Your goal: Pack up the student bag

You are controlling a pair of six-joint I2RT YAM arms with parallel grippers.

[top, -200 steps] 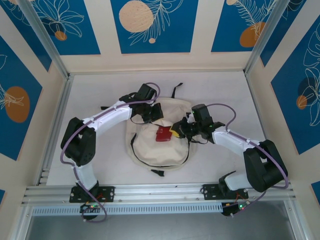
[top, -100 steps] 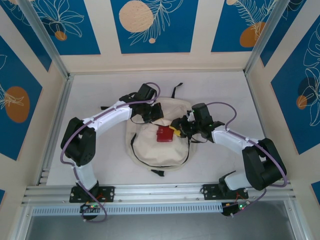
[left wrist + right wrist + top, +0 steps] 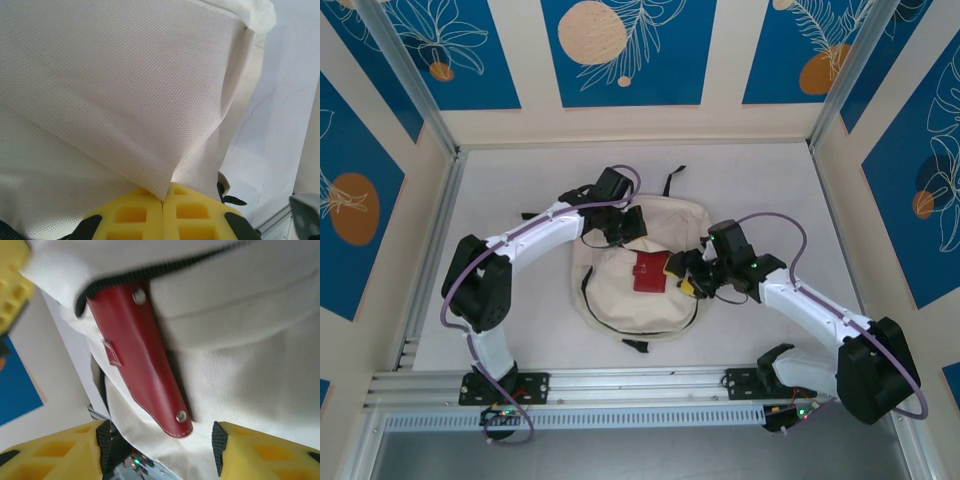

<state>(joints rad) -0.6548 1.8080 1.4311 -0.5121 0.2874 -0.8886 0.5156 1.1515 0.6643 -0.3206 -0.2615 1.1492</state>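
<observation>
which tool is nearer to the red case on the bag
Right. The right tool stands open just beside the red case, on its right; the left tool is farther, beyond its far end, pinching the fabric of the student bag.

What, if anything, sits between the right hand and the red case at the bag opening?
Nothing visible does. The open right hand faces the red case directly; the case's far end is tucked under the student bag's zipper edge. The left hand pinches bag fabric.

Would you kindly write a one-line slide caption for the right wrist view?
Right gripper, jaws open, over a red case lying at the zipper edge of the cream student bag.
</observation>
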